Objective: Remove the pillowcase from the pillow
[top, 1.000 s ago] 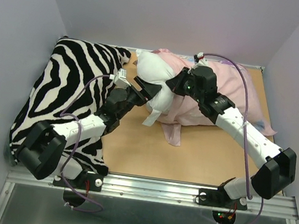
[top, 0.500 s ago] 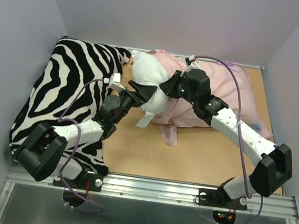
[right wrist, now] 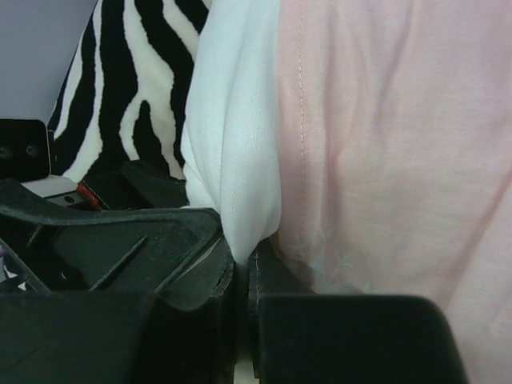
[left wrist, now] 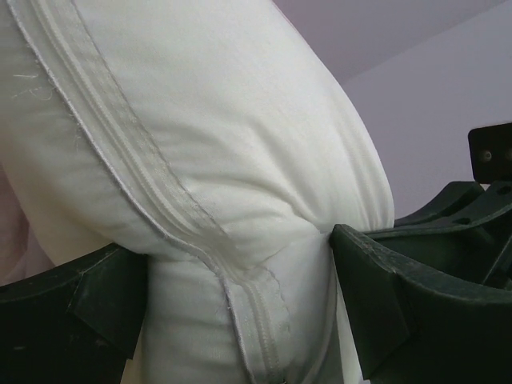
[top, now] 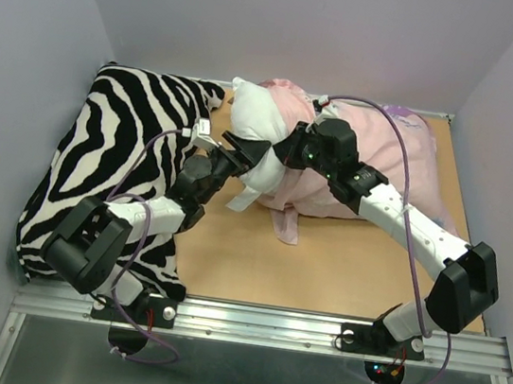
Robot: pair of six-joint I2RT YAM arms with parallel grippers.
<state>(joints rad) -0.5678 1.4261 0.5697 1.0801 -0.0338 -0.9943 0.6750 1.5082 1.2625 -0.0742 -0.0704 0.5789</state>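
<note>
The white pillow [top: 251, 115] sticks out of the left end of the pink pillowcase [top: 386, 153], which lies bunched at the back of the table. My left gripper [top: 245, 148] is open, and the pillow's seamed corner [left wrist: 224, 120] fills the gap between its fingers [left wrist: 376, 288]. My right gripper [top: 286, 150] is shut on a fold of the pillow's white fabric [right wrist: 236, 160], right at the edge of the pillowcase [right wrist: 384, 144]. In the right wrist view that gripper [right wrist: 242, 256] has its jaws pressed together.
A black-and-white zebra cushion [top: 120, 144] fills the left side of the brown table [top: 322, 268] and touches the left arm. Lilac walls enclose the back and both sides. A metal rail [top: 267, 322] runs along the near edge.
The right gripper has shifted left and slightly toward the near edge. The pillow's exposed end moved with it toward the zebra cushion, and the pillowcase's hanging flap slid left. Neither gripper changed state.
</note>
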